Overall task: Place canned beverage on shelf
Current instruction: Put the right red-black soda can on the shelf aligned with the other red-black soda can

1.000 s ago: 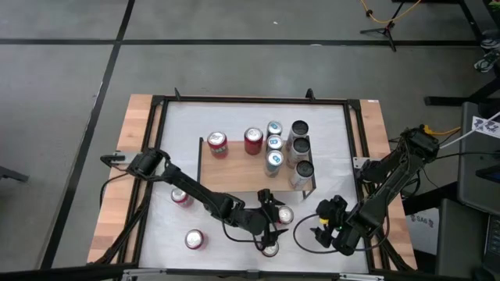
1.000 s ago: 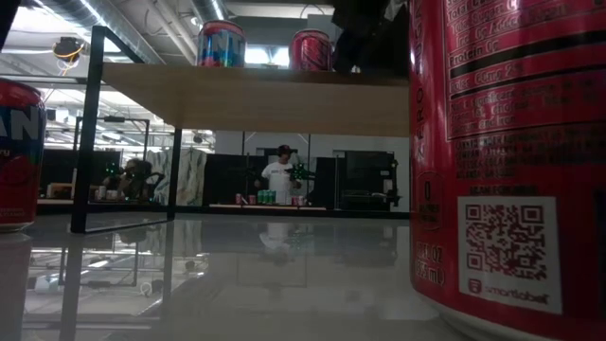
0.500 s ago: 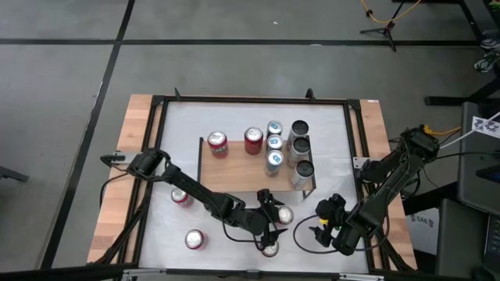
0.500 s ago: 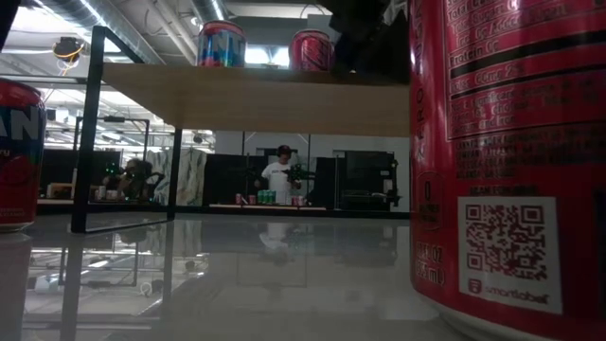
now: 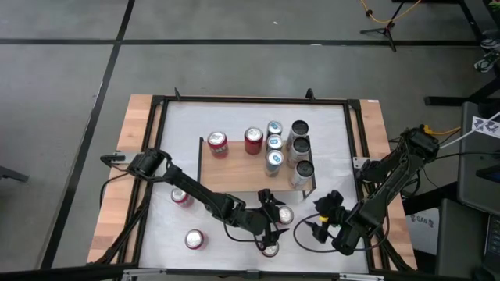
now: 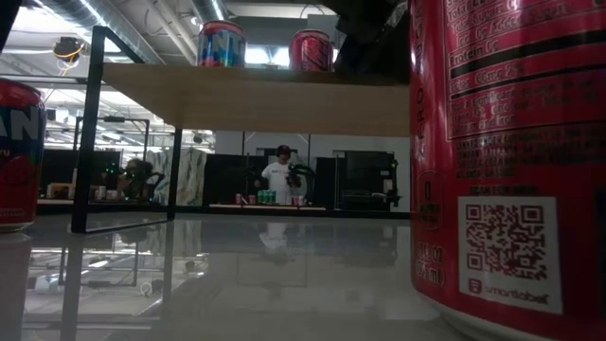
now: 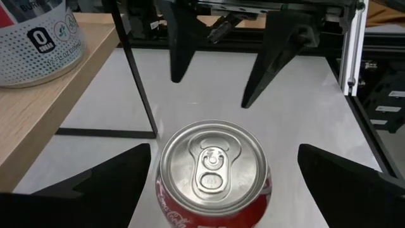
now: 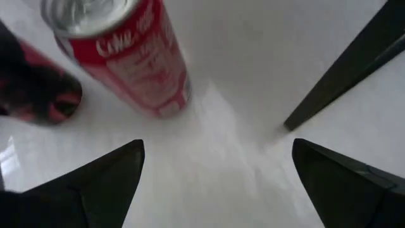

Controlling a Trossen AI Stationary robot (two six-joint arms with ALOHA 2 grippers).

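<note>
From above, the shelf [image 5: 234, 173] stands in the middle of the white bench [image 5: 180, 129]. Its flat wood top holds two red cans and a row of silver cans [image 5: 274, 144] along its right edge. More red cans stand near the bench's front edge. My left tool [image 5: 272, 228] is wide open by a red can [image 5: 284, 215] there. My right tool [image 5: 316, 222] is open too, near the front right corner.

From low down, a shiny red can [image 6: 511, 161] fills the right side.

My left wrist camera shows a round silver can top [image 7: 214, 166] between my open fingers [image 7: 95, 183].

My right wrist camera shows a red can [image 8: 123, 50] ahead on the smooth bench.
</note>
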